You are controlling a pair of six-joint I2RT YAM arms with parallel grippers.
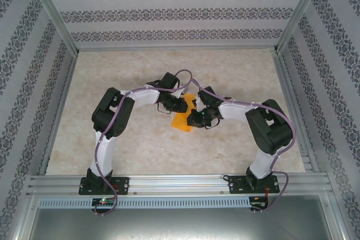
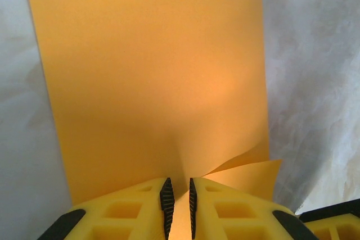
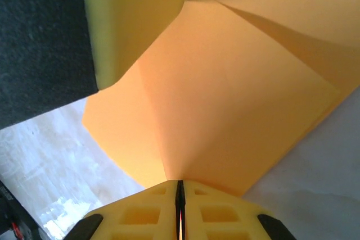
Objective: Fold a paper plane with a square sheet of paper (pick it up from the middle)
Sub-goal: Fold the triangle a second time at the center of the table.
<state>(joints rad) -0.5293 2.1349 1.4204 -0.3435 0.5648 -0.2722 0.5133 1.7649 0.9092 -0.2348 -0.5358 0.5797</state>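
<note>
The left arm (image 1: 109,117) and right arm (image 1: 269,127) rise from their bases, elbows bent outward, forearms angled inward so the 2 wrists nearly meet in the middle. The left tool (image 2: 178,189) has its 2 ribbed pads (image 2: 167,203) drawn close, resting on the square sheet of paper (image 2: 152,71) with nothing in the thin gap. The right tool (image 3: 180,190) is pressed almost flat together on the same sheet's edge.

High rear camera down onto the whole table (image 1: 112,155); both wrist cameras close upon the same orange paper (image 2: 152,71).
</note>
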